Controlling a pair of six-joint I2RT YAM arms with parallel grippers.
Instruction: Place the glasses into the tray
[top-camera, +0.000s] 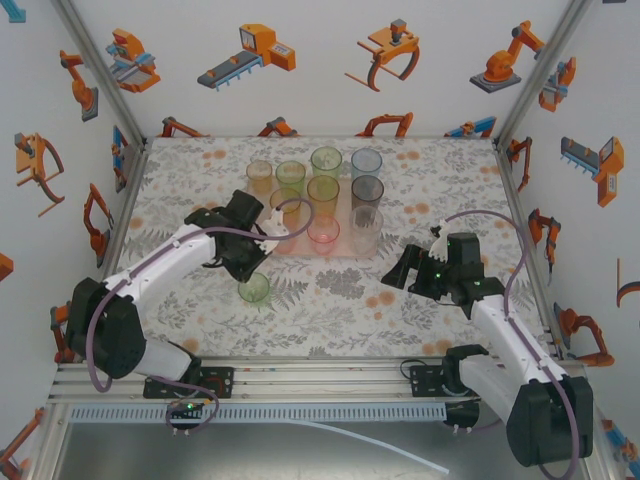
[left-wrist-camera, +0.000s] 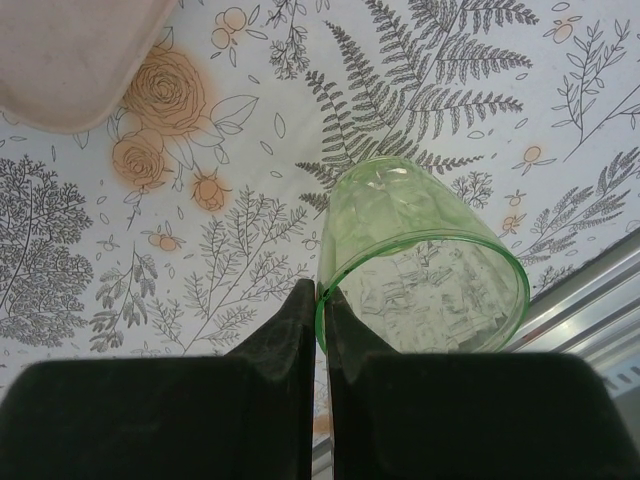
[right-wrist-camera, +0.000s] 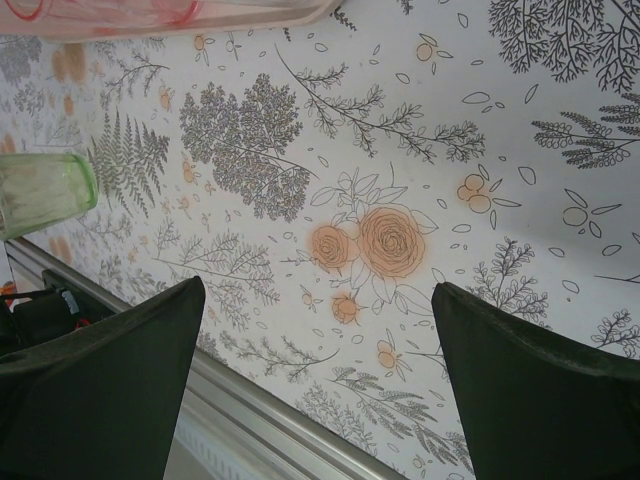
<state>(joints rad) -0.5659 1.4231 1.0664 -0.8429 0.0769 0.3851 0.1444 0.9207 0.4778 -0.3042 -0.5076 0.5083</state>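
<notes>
My left gripper is shut on the rim of a green glass, which hangs tilted just in front of the tray's near left corner. In the left wrist view the fingers pinch the green glass by its wall, above the floral tabletop. The pale pink tray lies at mid-table and holds several upright glasses, among them a blue one, a grey one and a pink one. My right gripper stands open and empty to the right of the tray; its wrist view shows my right gripper over bare tabletop.
The tray's corner lies up and left of the held glass. The tray's near edge and the green glass appear in the right wrist view. A metal rail runs along the table's front edge. Printed walls close in three sides.
</notes>
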